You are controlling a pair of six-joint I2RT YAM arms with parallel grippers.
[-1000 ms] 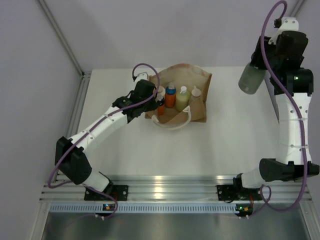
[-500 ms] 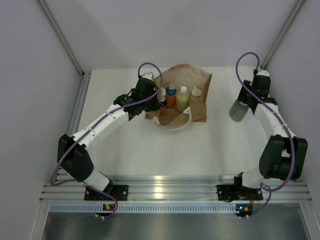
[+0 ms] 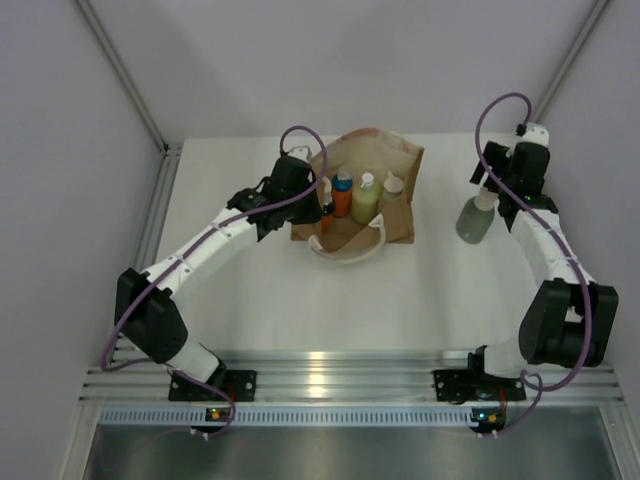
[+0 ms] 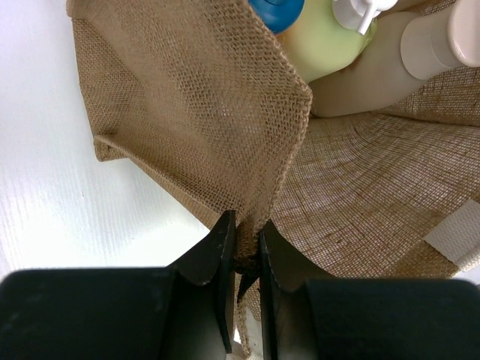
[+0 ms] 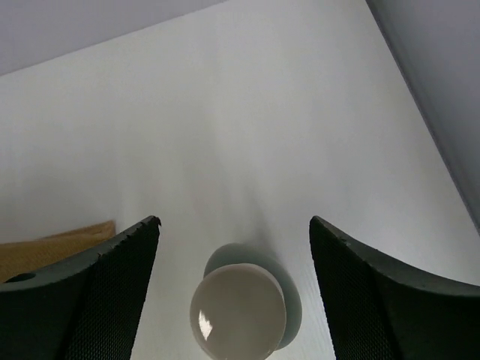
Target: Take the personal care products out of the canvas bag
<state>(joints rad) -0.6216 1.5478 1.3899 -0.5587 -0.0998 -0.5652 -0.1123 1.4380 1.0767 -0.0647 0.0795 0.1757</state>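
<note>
Down from its high perch a second ago, the right arm has swung low over the table (image 3: pixel 250 300) and spread its jaws, which were closed on the grey-green bottle (image 3: pixel 473 222) until just now. That white table takes up the middle of the overhead view. At about 12 o'clock on it sits the canvas bag (image 3: pixel 400 165), a boxy tan woven tote with its mouth open upward and one white looped handle (image 3: pixel 350 250) drooping toward 6 o'clock.

The left gripper (image 3: pixel 318 200) is at the bag's 9 o'clock side. Its wrist view shows the left gripper (image 4: pixel 247 225) pinched narrowly on the upright edge of the woven wall (image 4: pixel 187 112), with fabric caught between the two dark fingers.

The right gripper (image 3: pixel 490 195) is over the table at about 2 o'clock, well apart from the bag. From its own camera the right gripper (image 5: pixel 234 221) has its fingers wide, one on either side of the bottle's pale round cap (image 5: pixel 238 311) and touching neither side. The bottle looks to be standing upright on the table, though I can only judge that from above.

Inside the bag stands a row of bottles. From 9 to 3 o'clock they are a cream bottle (image 3: pixel 322 186), an orange bottle with a blue cap (image 3: pixel 342 197), a yellow-green bottle (image 3: pixel 365 200) and a tan bottle (image 3: pixel 391 186). A smaller orange bottle with a dark cap (image 3: pixel 324 212) sits just beside the left fingers.
</note>
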